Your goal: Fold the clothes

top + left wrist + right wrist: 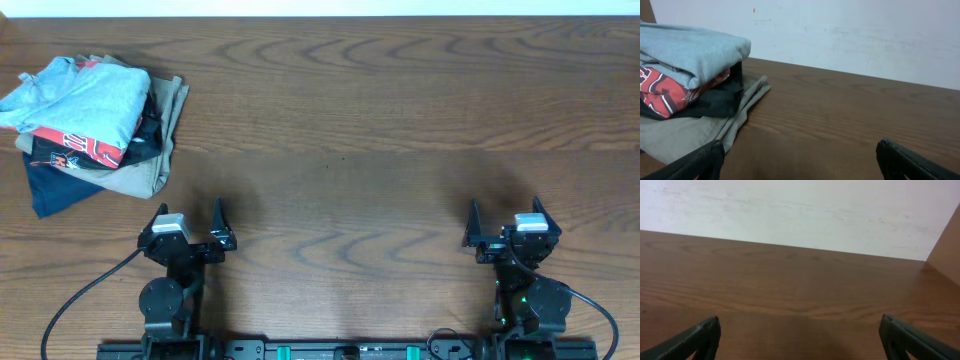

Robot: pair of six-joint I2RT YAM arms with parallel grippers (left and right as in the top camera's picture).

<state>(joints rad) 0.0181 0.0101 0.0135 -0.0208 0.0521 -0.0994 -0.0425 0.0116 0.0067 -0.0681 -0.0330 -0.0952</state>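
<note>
T-shirt [90,95] lies atop the garment stack [140,175] at the far-left corner of the bench [350,130]; left gripper [189,213] and right gripper [506,210] stand wide and empty at the near edge, apparently parked to leave the centre available for folding.

Left arm [163,296] & right arm [535,300]: black, round joints. Left claw [189,213], right claw [506,209]: black tapered fingers, silver cam blocks. Black cables [85,290] loop outward from cam blocks; green LEDs [285,352] on rail.
</note>
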